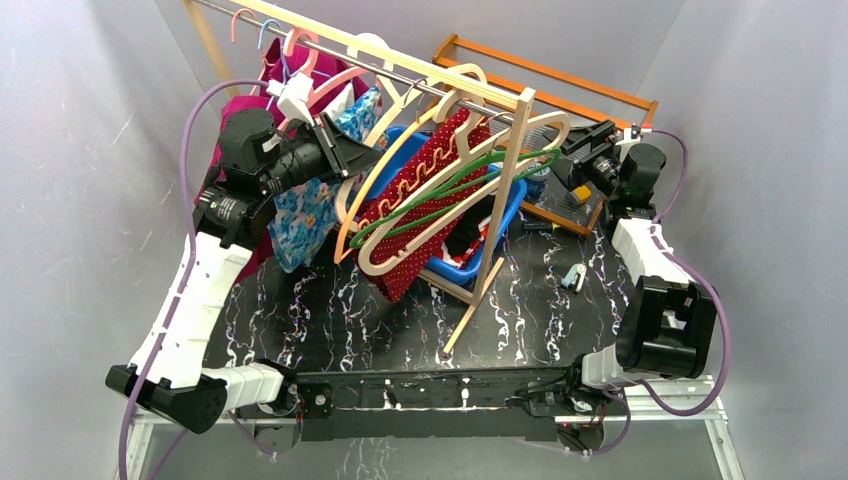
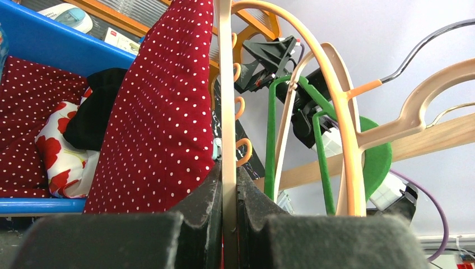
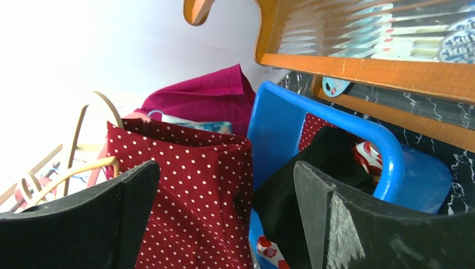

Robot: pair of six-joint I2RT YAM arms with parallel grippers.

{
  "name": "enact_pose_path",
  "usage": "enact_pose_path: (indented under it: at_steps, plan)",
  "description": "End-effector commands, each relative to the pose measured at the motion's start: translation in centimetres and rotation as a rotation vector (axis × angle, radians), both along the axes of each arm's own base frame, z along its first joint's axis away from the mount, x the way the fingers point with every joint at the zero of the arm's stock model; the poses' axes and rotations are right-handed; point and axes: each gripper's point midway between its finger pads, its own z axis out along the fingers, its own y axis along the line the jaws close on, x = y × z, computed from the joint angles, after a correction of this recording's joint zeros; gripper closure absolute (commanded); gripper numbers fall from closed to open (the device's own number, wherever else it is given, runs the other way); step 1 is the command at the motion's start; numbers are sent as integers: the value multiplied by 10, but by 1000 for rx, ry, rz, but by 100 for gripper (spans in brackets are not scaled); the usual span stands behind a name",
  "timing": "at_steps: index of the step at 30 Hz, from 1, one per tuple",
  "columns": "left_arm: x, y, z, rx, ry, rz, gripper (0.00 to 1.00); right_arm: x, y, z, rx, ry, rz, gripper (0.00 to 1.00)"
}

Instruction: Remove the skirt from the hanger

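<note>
The left jaws are pressed together on a thin edge of a pale hanger (image 2: 227, 84), which rises straight up out of the pinch in the left wrist view. Directly against that strip, on its left side, hangs the red dotted skirt (image 2: 157, 112), its cloth draped down to the jaw housing. On the other side of the pinch crowd a green hanger (image 2: 270, 140) and a peach one (image 2: 341, 123), tangled close together. Beyond the skirt sits a blue bin (image 2: 50, 45) with other clothes in it.

The right jaws are spread wide and grip nothing. Straight ahead of them, between the two pads, the skirt shows its folded upper edge, near but not touching. To the right of it the bin's rim curves past the right pad.

From above, the skirt is not yet off the hanger, which slants below the rail (image 1: 400, 70) and above the worktop (image 1: 330, 320). Whether its hook rests on the rail cannot be told.

As a judgement: the hanger is secured, so the holding half is done. What is left is the main part: close the right jaws on the cloth, draw it free of the hanger, and put it down.
</note>
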Motion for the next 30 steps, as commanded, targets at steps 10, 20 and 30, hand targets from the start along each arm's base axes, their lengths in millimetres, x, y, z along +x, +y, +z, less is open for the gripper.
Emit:
enact_pose_path:
  at_steps: [10,20,30]
  plan:
    - [-8,6,46,-101,-116,-17,100,-45,38,-28,-51,-186,330,40]
    - [-5,7,44,-113,-103,-15,100,-77,96,-37,21,-247,501,44]
    - [-10,6,43,-129,-91,-33,100,-73,151,-20,41,-327,548,26]
